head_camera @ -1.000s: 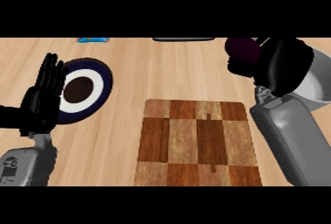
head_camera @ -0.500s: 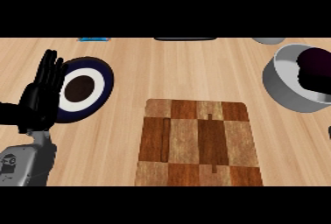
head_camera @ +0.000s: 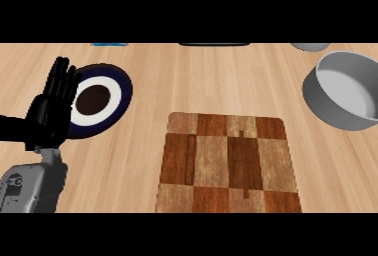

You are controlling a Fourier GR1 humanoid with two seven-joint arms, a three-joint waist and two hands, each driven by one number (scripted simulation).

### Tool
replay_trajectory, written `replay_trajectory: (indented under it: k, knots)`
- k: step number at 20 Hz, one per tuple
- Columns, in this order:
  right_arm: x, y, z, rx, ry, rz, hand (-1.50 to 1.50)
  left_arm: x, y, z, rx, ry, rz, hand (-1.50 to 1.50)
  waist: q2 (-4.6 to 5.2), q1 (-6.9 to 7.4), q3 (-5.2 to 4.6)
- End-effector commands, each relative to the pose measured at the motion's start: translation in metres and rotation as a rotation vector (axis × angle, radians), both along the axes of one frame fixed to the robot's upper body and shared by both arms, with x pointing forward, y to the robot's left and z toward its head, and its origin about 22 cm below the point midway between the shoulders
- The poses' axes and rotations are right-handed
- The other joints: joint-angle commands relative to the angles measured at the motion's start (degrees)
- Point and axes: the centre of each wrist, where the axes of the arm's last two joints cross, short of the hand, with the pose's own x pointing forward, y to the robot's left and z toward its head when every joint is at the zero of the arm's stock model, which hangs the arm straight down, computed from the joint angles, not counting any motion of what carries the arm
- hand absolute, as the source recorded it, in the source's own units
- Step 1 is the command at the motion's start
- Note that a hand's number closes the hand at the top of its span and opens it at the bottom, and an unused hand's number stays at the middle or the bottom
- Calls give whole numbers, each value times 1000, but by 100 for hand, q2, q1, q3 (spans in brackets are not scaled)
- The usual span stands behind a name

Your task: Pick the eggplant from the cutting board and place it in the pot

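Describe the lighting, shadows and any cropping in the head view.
Head view: even, soft light, no glare on the counter; the pot is shaded darker along its inner wall; the left hand overlaps the plate; the pot and the cutting board are cropped by the frame's edges.

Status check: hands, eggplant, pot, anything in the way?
Left hand open, resting at left by plate. Right hand out of view. No eggplant visible; cutting board bare, pot interior looks empty. Nothing in the way.

A light wooden counter (head_camera: 214, 80) with lengthwise grain fills the whole view.
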Motion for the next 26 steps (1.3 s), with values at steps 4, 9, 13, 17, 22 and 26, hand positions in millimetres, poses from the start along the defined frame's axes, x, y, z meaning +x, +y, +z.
replay_trajectory:
  k: [4, 9, 13, 17, 22, 26]
  knots:
    - [2, -32, -33, 2, 32, -10, 150, -19, 6, 4, 27, -2, 13, 0, -6, 40, -2]
    - [9, -66, -60, 130, 166, -15, 150, 1, -9, 12, 9, 4, -4, 0, 28, 102, 8]
    - [12, -62, -83, 355, 136, 27, -150, -2, -11, 8, 6, -7, -15, 0, 36, 116, 12]
    - [16, -72, -78, 359, 168, 170, -150, -1, -4, 9, -1, 0, -10, 0, 30, 105, 8]
    - [28, -75, -67, 343, -18, 226, -150, 0, -15, 11, -12, 4, -25, 0, 33, 123, 11]
    - [25, -85, -45, 458, -194, 234, -150, -4, 5, 19, 10, -1, -6, 0, 0, 59, 5]
